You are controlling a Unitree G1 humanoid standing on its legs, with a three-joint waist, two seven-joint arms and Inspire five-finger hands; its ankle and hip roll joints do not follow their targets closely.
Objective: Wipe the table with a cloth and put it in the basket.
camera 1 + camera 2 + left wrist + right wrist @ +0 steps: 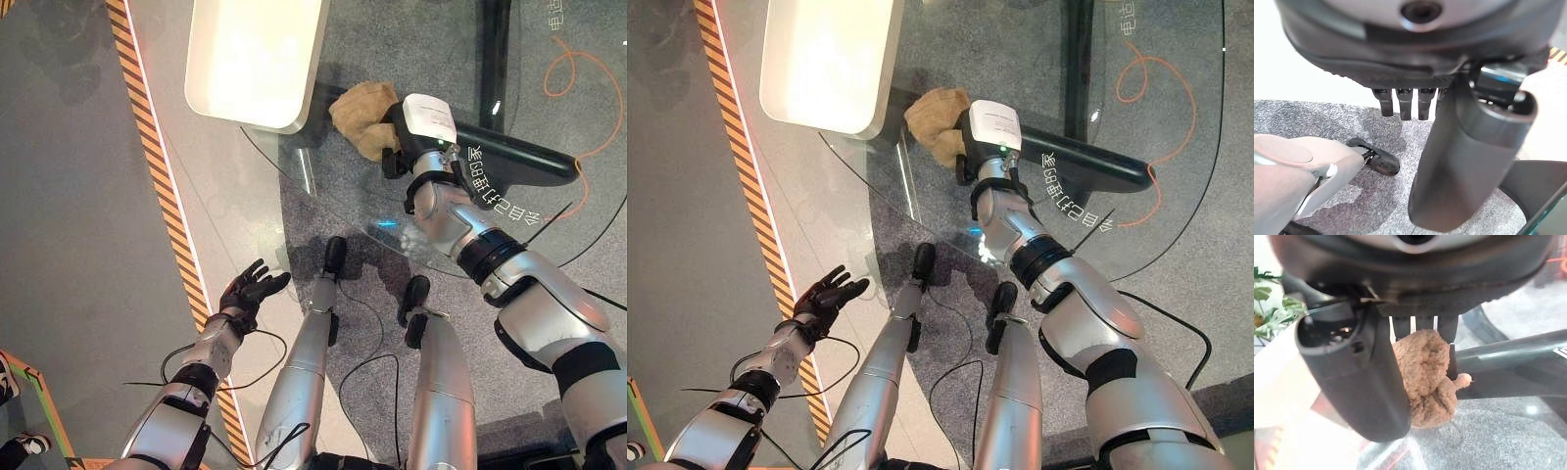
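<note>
A crumpled brown cloth [359, 115] rests on the round glass table [343, 201], close to the white basket [257, 64] at the table's far-left edge. My right hand [395, 139] reaches over the glass and is shut on the cloth. In the right wrist view, the cloth [1425, 377] is bunched between the thumb [1361, 382] and the fingers behind it. My left hand [251, 290] hangs low at the left, off the table, open with its fingers spread and holding nothing.
The table's dark base bar [519, 152] shows through the glass under my right forearm. An orange printed line loops on the glass at the far right. A yellow-and-black striped tape line [157, 166] crosses the floor at the left. A green plant [1268, 308] stands beyond the basket.
</note>
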